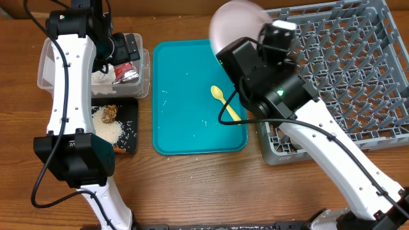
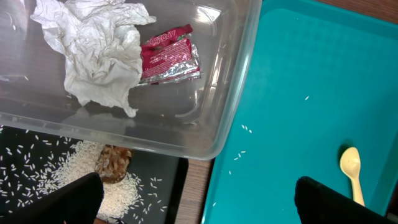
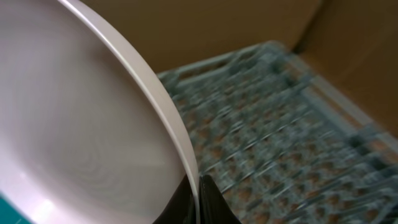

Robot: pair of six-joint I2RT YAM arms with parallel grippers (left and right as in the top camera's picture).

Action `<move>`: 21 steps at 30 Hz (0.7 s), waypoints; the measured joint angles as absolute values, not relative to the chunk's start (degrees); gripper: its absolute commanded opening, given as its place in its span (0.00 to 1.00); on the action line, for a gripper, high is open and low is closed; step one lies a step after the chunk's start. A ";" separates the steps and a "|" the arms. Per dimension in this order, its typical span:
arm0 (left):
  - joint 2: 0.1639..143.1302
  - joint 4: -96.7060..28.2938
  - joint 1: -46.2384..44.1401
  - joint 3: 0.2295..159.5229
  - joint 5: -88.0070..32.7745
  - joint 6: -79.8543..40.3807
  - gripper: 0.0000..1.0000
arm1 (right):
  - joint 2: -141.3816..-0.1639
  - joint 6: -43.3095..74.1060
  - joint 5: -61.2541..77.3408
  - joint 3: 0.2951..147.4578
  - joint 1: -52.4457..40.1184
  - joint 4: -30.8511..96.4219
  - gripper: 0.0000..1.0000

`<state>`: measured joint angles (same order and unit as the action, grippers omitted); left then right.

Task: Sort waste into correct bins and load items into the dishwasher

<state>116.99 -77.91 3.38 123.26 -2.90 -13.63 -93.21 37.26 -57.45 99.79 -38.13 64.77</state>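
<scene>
My right gripper is shut on the rim of the white round plate and holds it in the air, blurred, above the teal tray's far right corner beside the grey dish rack. The yellow spoon lies on the teal tray. My left gripper is open and empty above the clear tub. The clear tub holds the crumpled napkin and the red wrapper. The black tray holds rice and a brown lump.
Loose rice grains lie scattered on the teal tray. The dish rack also shows blurred in the right wrist view. A brown cardboard wall stands behind it. Bare wooden table lies in front.
</scene>
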 measured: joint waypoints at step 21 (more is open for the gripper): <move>116.99 -77.91 3.38 123.26 -2.90 -13.63 1.00 | -104.22 37.98 -62.59 94.28 -14.33 57.58 0.04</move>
